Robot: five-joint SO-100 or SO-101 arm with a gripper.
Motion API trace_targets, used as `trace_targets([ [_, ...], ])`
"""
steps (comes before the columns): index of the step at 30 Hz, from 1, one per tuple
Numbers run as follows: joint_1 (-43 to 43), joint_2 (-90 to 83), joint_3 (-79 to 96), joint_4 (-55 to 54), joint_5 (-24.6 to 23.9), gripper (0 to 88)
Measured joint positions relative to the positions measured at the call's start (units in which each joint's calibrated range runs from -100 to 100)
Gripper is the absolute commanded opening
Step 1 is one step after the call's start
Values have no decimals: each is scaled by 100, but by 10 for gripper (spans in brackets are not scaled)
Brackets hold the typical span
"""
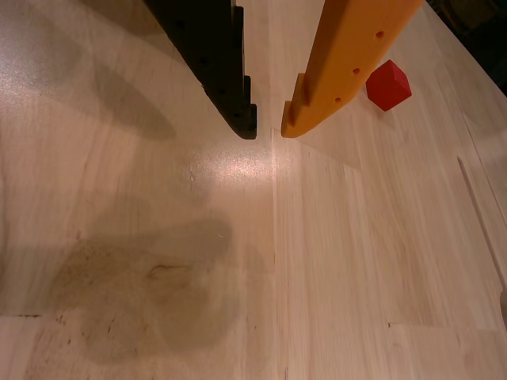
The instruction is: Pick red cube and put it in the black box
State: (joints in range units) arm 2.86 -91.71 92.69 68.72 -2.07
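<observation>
Hovering over bare wooden tabletop (238,237), tool (269,127) empty with a narrow gap between black finger and orange finger. Red cube (388,85) sitting off to the right in the wrist view, near the tabletop's far right edge, just beside the orange finger, outside the gap. Best to open wider, swing right, centre over the cube, then descend squarely.

one red cube (388,85), one gripper (269,131), two fingers on it, one black (214,55) and one orange (348,55), one wooden table (356,261), one darker stain (150,289) on the wood
</observation>
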Motion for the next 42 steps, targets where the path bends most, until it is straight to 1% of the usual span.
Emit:
trace_targets([
  [5, 30, -597, 172, 9, 0, 47],
  [20, 0, -564, 181, 9, 12, 54],
  [23, -30, -91, 163, -44, 23, 55],
  [28, -122, 1102, -280, -481, 6, 55],
  [37, -221, 2851, -1995, -699, -12, 55],
  [42, -579, 3556, -2745, -699, -12, 55],
])
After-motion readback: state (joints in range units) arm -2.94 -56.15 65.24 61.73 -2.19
